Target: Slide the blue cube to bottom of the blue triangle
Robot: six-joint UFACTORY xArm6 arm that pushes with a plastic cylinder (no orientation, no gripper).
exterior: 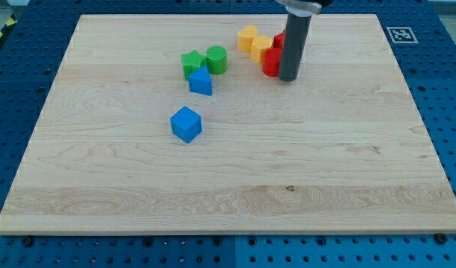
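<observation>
The blue cube [186,124] lies on the wooden board [228,193], left of the middle. The blue triangle [201,81] lies above it and slightly to the view's right, a short gap apart, touching the green blocks. My tip [289,77] stands at the upper middle-right, against the red blocks, well to the right of both blue blocks.
A green star-like block [191,62] and a green cylinder [217,59] sit just above the blue triangle. Two yellow blocks [247,38] [261,47] and two red blocks [271,62] [279,40] cluster beside the rod. A marker tag [399,34] lies off the board's top right corner.
</observation>
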